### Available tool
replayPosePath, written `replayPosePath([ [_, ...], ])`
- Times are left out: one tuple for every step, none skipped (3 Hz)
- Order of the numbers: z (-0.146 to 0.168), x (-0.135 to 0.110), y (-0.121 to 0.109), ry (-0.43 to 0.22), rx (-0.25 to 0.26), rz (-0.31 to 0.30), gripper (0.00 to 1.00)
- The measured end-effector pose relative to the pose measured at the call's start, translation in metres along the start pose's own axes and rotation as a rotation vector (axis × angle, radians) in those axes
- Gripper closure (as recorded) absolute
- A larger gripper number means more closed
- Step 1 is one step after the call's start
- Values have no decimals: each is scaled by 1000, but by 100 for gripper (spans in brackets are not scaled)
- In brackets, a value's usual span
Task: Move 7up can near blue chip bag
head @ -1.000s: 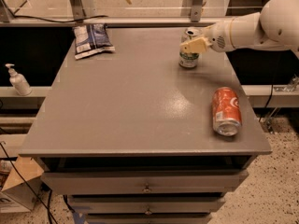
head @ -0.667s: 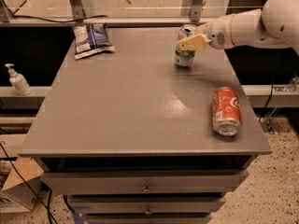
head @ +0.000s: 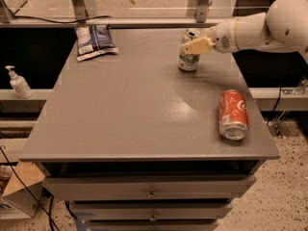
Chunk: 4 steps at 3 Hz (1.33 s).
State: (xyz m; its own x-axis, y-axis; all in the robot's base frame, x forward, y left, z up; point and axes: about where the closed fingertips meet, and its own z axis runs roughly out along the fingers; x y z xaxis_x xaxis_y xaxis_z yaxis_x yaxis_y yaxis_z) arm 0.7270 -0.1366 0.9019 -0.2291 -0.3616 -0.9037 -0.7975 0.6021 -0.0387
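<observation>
Camera view: arm reaches in from right, gripper point(head: 193, 46) clamped on upright 7up can point(head: 188, 61).

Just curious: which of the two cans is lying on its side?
The orange-red can, at front right. The 7up can is upright, in the gripper.
</observation>
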Motion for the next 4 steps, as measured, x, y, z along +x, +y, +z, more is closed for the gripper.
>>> replayPosePath([
  [18, -11, 6, -26, -7, -25, 100],
  [42, -37, 18, -65, -44, -94, 100],
  [67, -63, 35, -100, -104, -172, 100],
  [102, -79, 58, -114, -182, -230, 100],
])
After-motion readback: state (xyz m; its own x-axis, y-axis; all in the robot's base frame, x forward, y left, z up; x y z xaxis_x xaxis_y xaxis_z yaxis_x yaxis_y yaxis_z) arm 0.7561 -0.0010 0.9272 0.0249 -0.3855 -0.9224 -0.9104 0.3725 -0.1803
